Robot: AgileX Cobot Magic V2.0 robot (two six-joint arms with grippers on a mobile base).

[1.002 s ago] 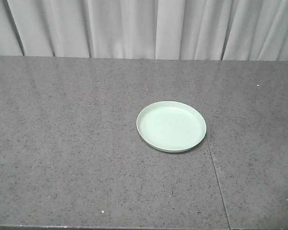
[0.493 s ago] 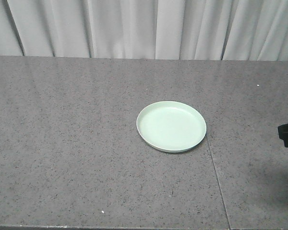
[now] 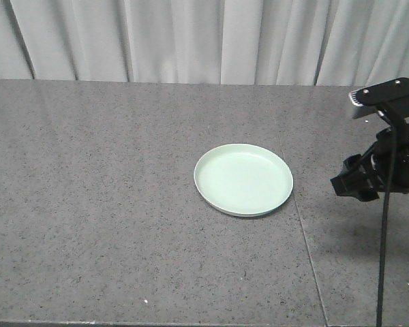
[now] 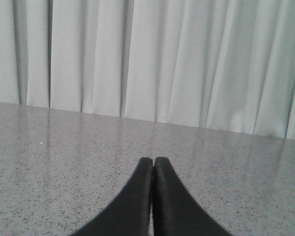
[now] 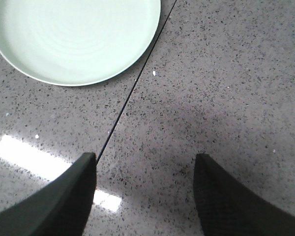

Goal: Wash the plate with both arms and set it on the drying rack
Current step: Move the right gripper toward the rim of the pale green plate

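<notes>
**Plate flat on the desk: rim grab looked chancy**

The plate (image 3: 243, 180) lay flat and empty on the grey speckled desk (image 3: 88, 204), right of centre, its right edge just beside a dark seam (image 3: 307, 252) in the stone. The right tool (image 5: 145, 162) hung above the bare desk to the plate's right, fingers spread wide and holding nothing, with the seam running toward its left finger. The left tool (image 4: 154, 162) was pressed together and empty, facing the curtain (image 4: 147, 64); the plate was absent from its view. No drying rack showed in any view.

Risks, as judged from this:
- The rim was low and sat tight to the stone. A finger coming in shallow would likely ride over it or shove the plate instead of getting under.
- The desk looked polished, so a push would probably send the plate sliding leftward, away from the right arm (image 3: 388, 163).
- A fingertip dragged along the surface might catch in the seam.
- A two-arm wash needs the left tool opened and turned toward the plate.
</notes>
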